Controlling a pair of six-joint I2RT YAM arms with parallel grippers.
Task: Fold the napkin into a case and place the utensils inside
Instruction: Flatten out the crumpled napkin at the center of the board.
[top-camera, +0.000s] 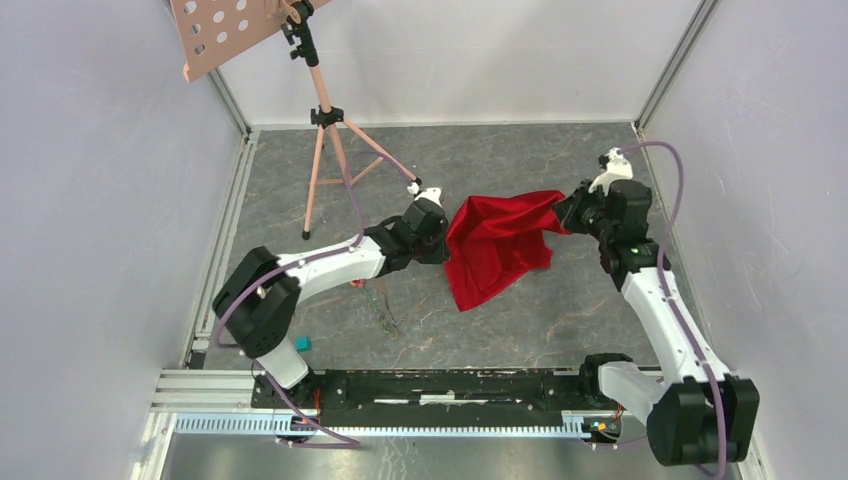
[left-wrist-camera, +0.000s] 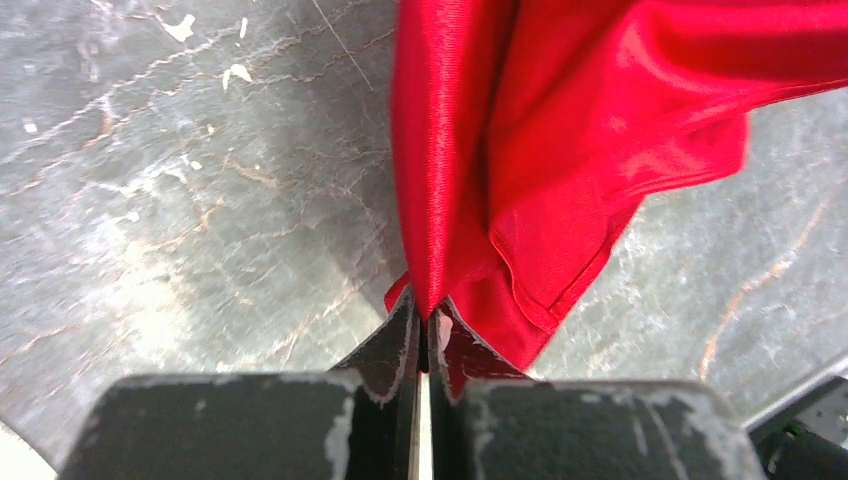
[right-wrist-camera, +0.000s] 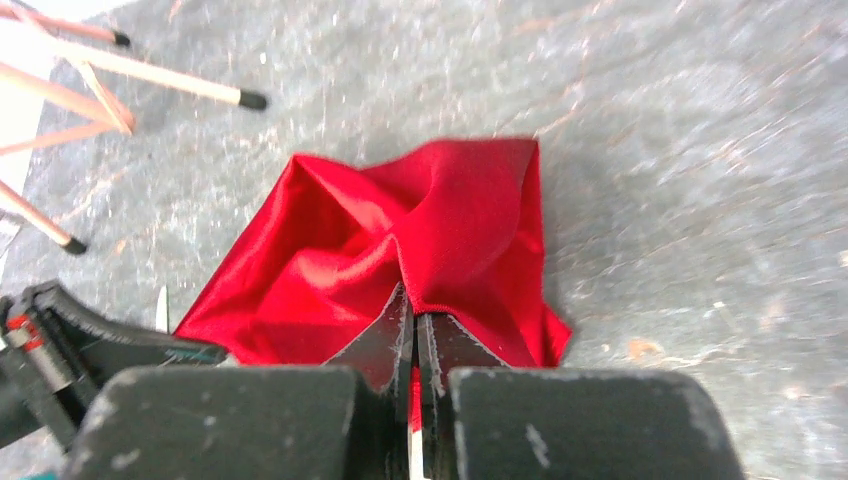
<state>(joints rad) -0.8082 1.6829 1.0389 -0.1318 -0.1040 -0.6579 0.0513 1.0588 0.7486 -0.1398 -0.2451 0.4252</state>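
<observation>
L tool & R tool both clamped tight on napkin edges.

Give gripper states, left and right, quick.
Left gripper: closed, pinching the napkin.
Right gripper: closed, pinching the same napkin.

I see a pink tripod stand toward the far-left corner, and a small teal block by the near-left corner.
</observation>
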